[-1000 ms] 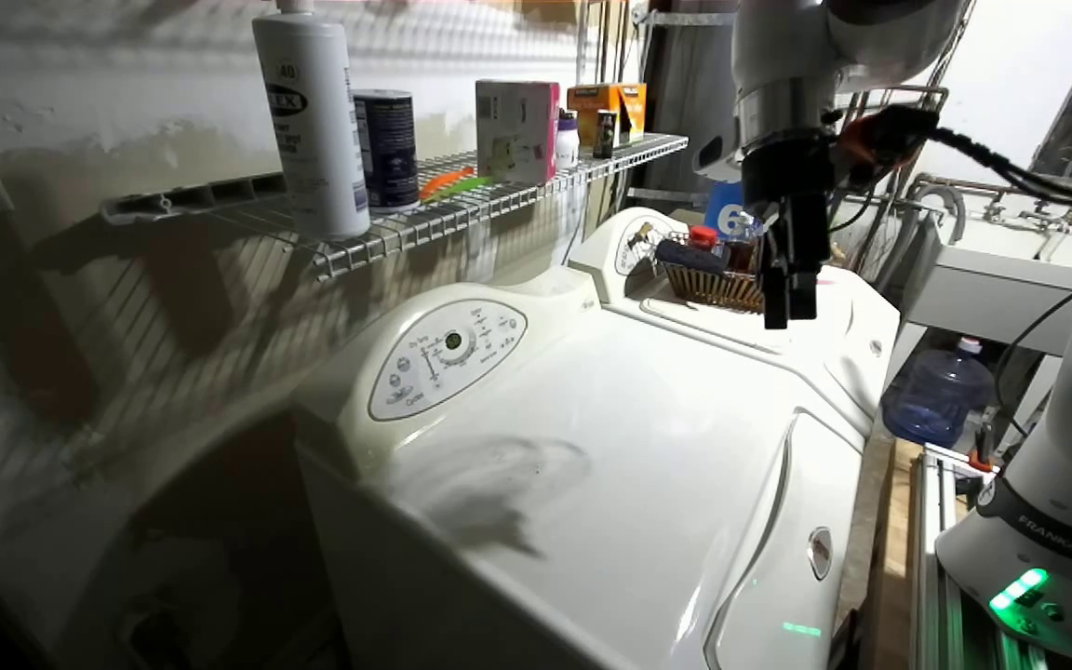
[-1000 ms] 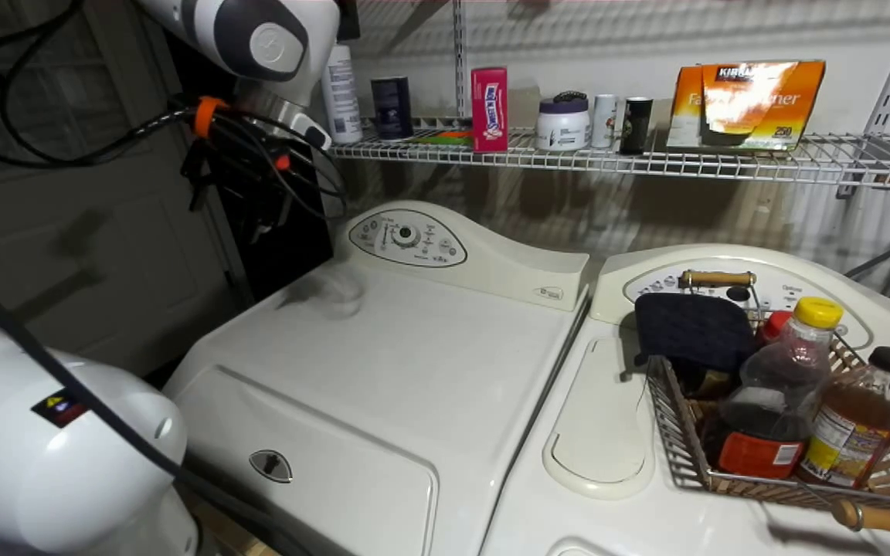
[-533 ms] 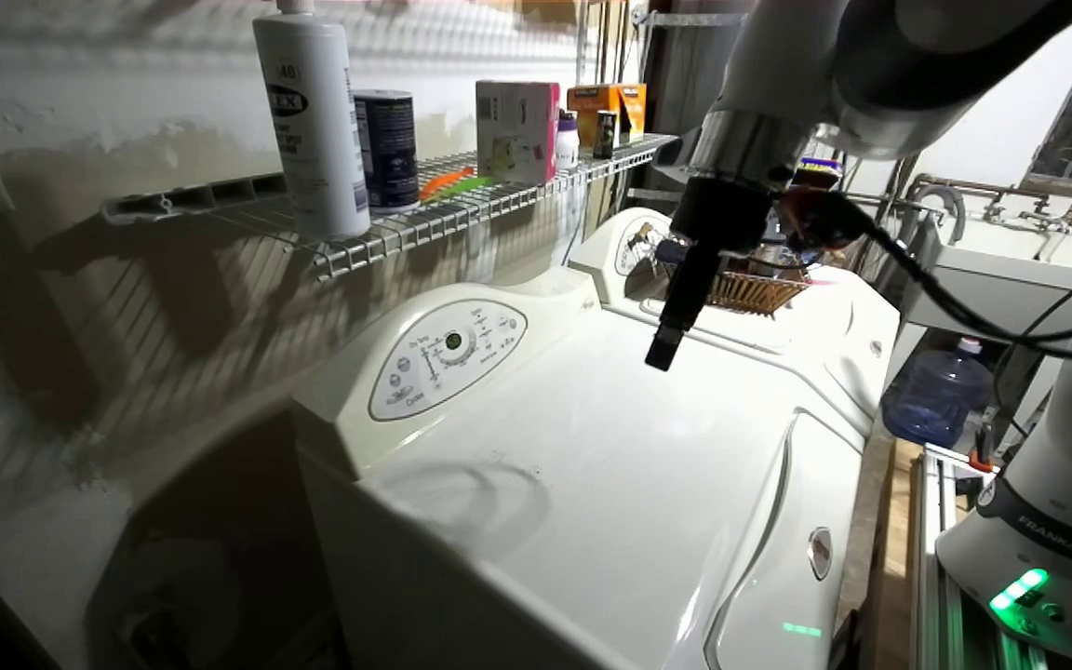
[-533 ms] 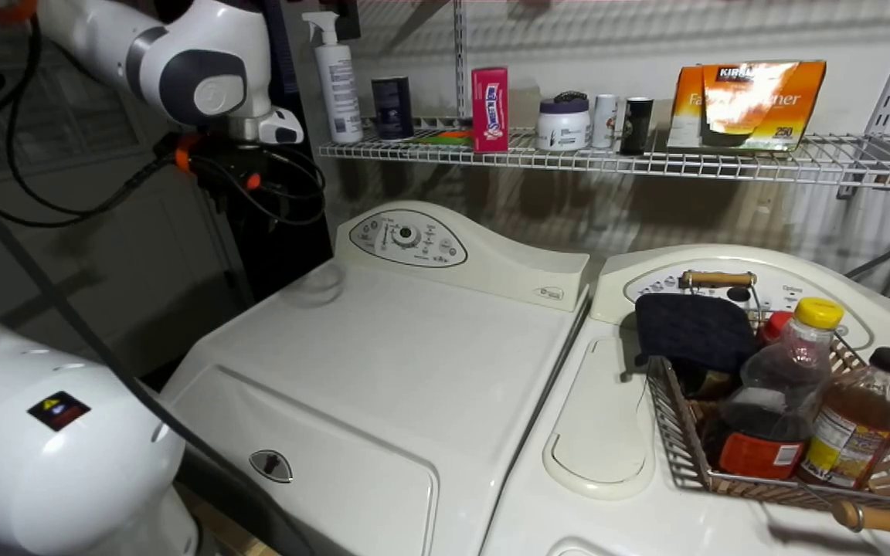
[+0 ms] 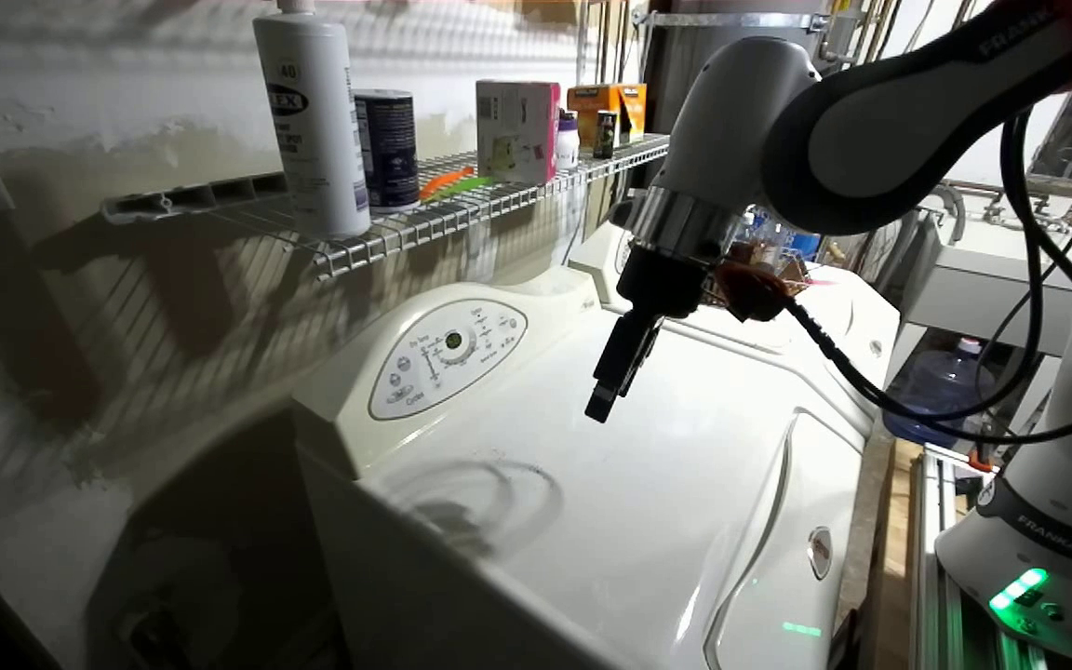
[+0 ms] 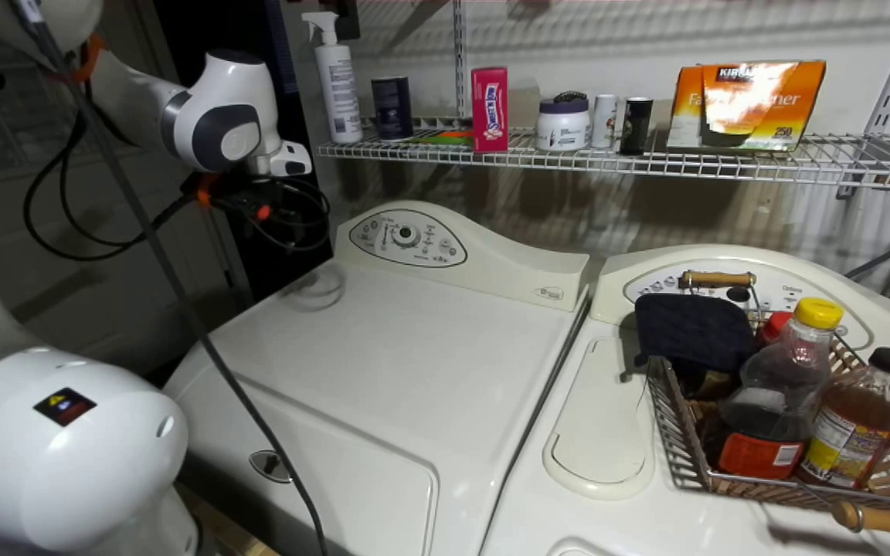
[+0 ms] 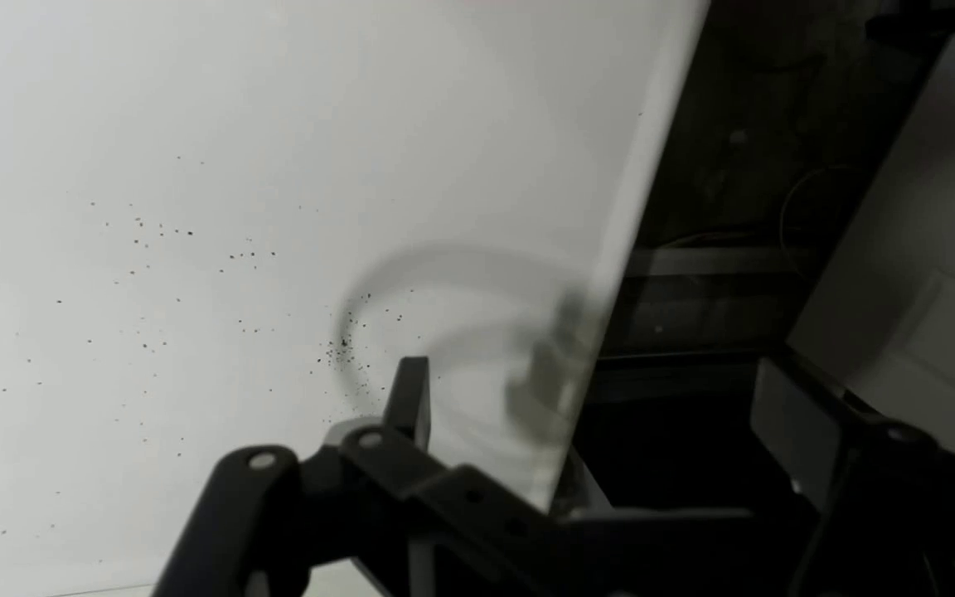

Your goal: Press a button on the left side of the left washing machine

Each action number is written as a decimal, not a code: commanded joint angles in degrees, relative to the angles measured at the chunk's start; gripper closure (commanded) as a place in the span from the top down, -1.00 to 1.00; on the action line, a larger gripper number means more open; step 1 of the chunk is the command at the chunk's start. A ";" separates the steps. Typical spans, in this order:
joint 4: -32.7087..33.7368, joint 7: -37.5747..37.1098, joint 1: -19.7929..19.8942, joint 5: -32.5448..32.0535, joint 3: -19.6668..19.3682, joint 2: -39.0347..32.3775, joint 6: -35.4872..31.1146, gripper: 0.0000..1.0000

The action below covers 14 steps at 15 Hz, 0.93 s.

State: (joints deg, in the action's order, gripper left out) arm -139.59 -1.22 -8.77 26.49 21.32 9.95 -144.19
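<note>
The left washing machine is glossy white, with a broad smooth top (image 5: 648,484) that also shows in an exterior view (image 6: 383,347) and in the wrist view (image 7: 262,133). Its oval control panel (image 5: 424,372) has a central dial (image 5: 453,341) and small round markings on its left end; the panel also shows in an exterior view (image 6: 437,241), not in the wrist view. My gripper (image 5: 599,406) points down, tilted, above the machine top and apart from the panel. In the wrist view the gripper (image 7: 589,381) is open, its fingers wide apart with nothing between them.
A wire shelf (image 6: 607,164) with bottles and boxes hangs above the panel. A wire basket (image 6: 681,432) with bottles stands on the right appliance (image 6: 599,417). A dark gap (image 7: 693,431) lies beyond the machine's side edge. A loose cable (image 5: 945,433) hangs from my arm.
In an exterior view my gripper has moved left and down over the machine top, and from upright it now tilts. The arm's cable loop has swung along. The machine and shelf items have not moved.
</note>
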 commanded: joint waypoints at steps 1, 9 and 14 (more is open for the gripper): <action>0.21 -0.73 -3.02 -0.96 -2.99 -0.19 -0.11 1.00; 5.73 0.55 -4.79 0.03 -3.98 -6.64 -0.05 1.00; 16.60 -1.30 -6.62 -1.73 -3.12 -19.89 -2.01 1.00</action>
State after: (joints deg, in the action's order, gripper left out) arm -131.37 -1.03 -14.12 26.21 18.60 -0.08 -144.58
